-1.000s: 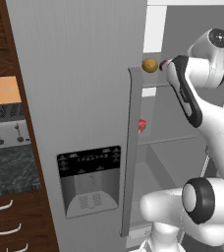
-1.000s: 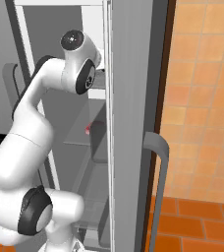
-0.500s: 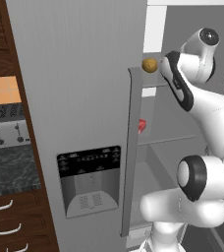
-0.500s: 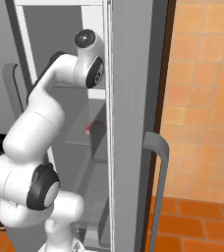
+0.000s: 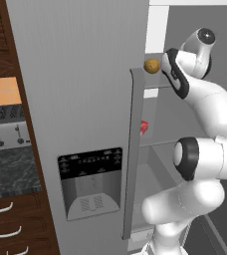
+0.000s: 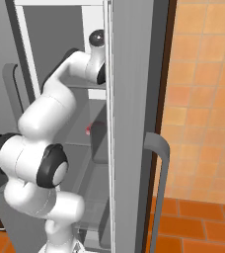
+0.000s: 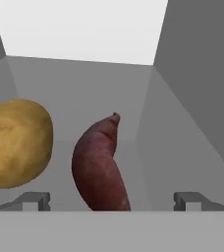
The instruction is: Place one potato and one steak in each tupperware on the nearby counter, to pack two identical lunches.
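Here, round tan potato (image 7: 16, 143), smooth-skinned.

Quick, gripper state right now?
Gripper: open, holding nothing; the sweet potato lies between its fingers, the potato off to one side.

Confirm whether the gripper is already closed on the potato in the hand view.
No: the gripper is open, its fingertips wide apart, and the potato lies ahead beside the sweet potato.

one potato (image 7: 16, 143), one sweet potato (image 7: 100, 165), one toaster (image 5: 6, 128), one small red item (image 5: 143, 127) on a fridge shelf
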